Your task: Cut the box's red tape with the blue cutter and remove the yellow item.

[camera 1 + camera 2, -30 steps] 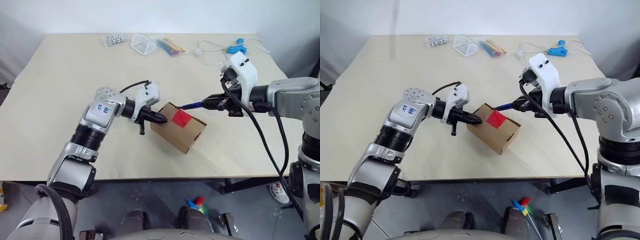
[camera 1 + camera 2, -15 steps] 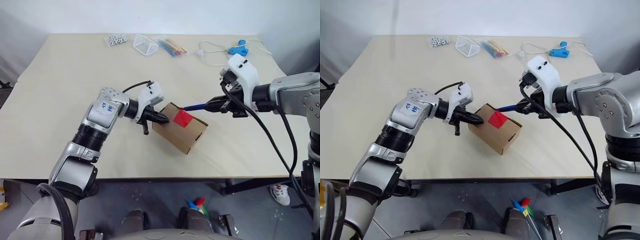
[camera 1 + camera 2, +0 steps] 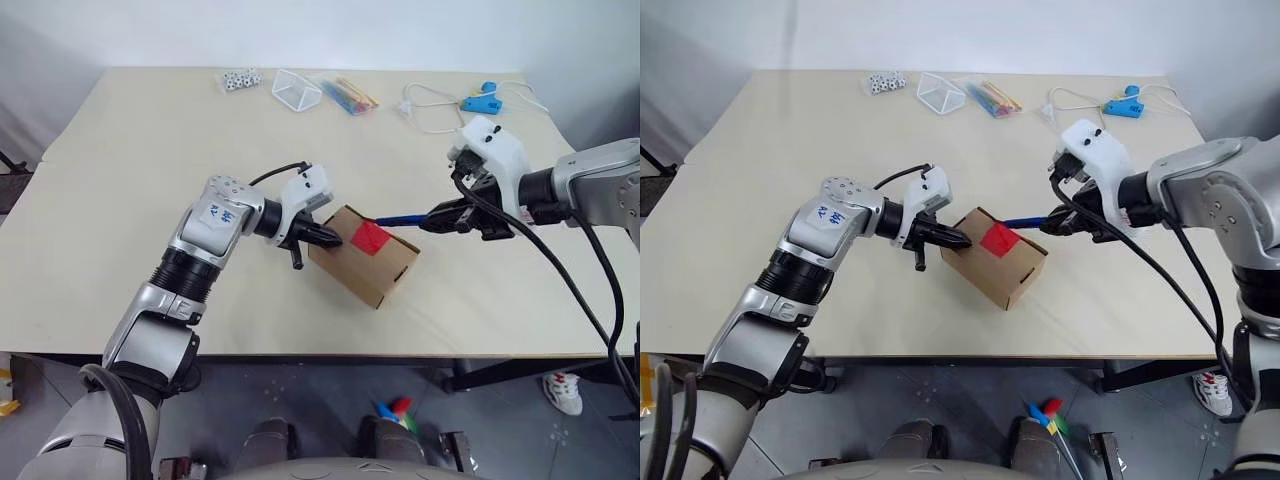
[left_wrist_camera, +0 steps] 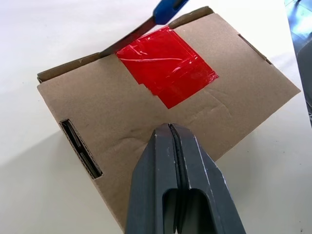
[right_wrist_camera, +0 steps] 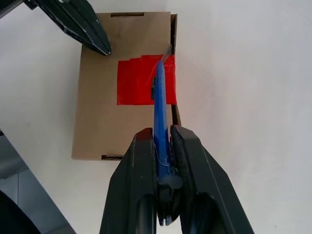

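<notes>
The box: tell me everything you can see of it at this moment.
The box is a small brown cardboard mailer, closed, lying flat at an angle on the table, with narrow slots in its sides. The red tape, glossy and wrinkled, lies across its top to one edge. The shut left gripper presses its fingers on the box's broad face. The blue cutter, held by the right gripper, has its tip at the tape's seam edge.

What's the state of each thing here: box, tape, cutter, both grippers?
box: closed, flaps down, lying on the table.
red tape: on the top seam, wrinkled, no cut through it visible.
blue cutter: held in the right gripper, blade tip at the tape's edge by the seam.
left gripper: shut, empty, tips pressed on the box's broad face.
right gripper: shut on the blue cutter.
</notes>
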You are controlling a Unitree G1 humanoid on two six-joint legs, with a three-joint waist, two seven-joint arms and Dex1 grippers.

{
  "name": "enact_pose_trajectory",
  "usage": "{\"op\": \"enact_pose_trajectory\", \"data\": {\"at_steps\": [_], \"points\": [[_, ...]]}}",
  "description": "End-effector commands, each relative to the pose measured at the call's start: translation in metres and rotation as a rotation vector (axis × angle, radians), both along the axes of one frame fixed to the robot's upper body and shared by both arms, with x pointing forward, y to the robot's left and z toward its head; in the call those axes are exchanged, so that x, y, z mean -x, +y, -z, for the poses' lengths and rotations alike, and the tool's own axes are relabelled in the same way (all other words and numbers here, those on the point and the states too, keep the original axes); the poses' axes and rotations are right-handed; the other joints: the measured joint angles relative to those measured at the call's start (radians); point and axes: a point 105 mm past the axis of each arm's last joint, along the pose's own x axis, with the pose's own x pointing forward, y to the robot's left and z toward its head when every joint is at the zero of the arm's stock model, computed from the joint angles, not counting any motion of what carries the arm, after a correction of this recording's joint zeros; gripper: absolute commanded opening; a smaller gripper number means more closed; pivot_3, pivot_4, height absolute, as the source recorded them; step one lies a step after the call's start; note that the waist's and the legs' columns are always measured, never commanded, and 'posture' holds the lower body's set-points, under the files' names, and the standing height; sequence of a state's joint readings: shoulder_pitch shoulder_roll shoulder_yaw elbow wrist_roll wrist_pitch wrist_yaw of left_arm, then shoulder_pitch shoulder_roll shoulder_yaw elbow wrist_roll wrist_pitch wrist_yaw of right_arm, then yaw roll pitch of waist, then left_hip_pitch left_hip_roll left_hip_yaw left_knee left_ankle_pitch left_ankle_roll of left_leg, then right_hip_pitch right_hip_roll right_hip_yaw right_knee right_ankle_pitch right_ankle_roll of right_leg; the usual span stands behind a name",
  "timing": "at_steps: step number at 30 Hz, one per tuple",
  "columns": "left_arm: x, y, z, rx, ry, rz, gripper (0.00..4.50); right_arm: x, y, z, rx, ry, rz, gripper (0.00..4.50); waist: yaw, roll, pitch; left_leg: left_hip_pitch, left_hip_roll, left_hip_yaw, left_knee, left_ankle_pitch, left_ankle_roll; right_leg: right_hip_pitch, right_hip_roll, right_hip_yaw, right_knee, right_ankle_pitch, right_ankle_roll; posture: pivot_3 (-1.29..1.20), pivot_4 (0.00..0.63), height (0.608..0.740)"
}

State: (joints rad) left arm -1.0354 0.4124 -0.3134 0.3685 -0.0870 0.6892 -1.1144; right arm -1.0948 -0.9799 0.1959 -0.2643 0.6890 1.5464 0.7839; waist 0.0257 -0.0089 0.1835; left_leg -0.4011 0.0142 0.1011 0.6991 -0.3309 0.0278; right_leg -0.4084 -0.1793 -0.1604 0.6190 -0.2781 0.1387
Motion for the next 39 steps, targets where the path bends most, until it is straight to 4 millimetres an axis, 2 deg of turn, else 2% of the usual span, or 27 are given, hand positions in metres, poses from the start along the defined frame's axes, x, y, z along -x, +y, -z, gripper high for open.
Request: {"op": "enact_pose_trajectory", "data": {"at_steps": [1, 11, 17, 25, 33, 39], "points": [[-0.006, 0.013, 0.031, -0.087, 0.079, -0.094, 0.0, 0.009, -0.001, 0.002, 0.018, 0.043, -0.035, 0.17, 0.0, 0.0, 0.0, 0.0, 0.0, 0.0, 0.0, 0.0, 0.0, 0.0, 0.0, 0.0, 0.0, 0.0, 0.0, 0.0, 0.15, 0.74], [-0.009, 0.012, 0.031, -0.082, 0.077, -0.104, 0.0, 0.011, -0.009, 0.003, 0.061, 0.064, -0.045, 0.17, -0.001, 0.0, -0.003, 0.0, 0.0, 0.0, 0.001, 0.0, 0.0, 0.001, 0.0, 0.0, 0.0, 0.0, 0.0, 0.0, 0.15, 0.74], [-0.01, 0.01, 0.03, -0.074, 0.07, -0.099, 0.0, -0.004, 0.003, -0.001, 0.027, 0.016, -0.063, 0.17, -0.004, 0.0, -0.004, 0.001, 0.0, 0.0, 0.002, 0.001, 0.002, 0.001, -0.001, 0.003, 0.0, 0.0, 0.0, 0.0, 0.15, 0.74], [-0.007, 0.007, 0.03, -0.07, 0.062, -0.07, 0.0, -0.024, 0.02, -0.015, -0.036, -0.063, -0.07, 0.17, -0.015, 0.0, -0.004, 0.004, 0.0, -0.002, 0.002, 0.002, 0.003, 0.001, -0.001, 0.005, 0.001, 0.0, -0.001, 0.0, 0.15, 0.74], [-0.004, 0.005, 0.029, -0.071, 0.053, -0.041, 0.0, -0.035, 0.017, -0.027, -0.048, -0.114, -0.045, 0.17, -0.029, 0.0, -0.004, 0.004, 0.0, -0.002, 0.0, 0.002, 0.003, 0.001, -0.001, 0.005, 0.001, 0.0, -0.001, 0.0, 0.15, 0.74], [-0.004, 0.009, 0.027, -0.078, 0.042, -0.03, 0.0, -0.035, 0.014, -0.041, -0.056, -0.151, -0.046, 0.17, -0.027, 0.0, -0.004, 0.003, 0.0, -0.002, 0.0, 0.002, 0.003, 0.0, -0.001, 0.005, 0.001, 0.0, -0.001, 0.0, 0.15, 0.74]]}}
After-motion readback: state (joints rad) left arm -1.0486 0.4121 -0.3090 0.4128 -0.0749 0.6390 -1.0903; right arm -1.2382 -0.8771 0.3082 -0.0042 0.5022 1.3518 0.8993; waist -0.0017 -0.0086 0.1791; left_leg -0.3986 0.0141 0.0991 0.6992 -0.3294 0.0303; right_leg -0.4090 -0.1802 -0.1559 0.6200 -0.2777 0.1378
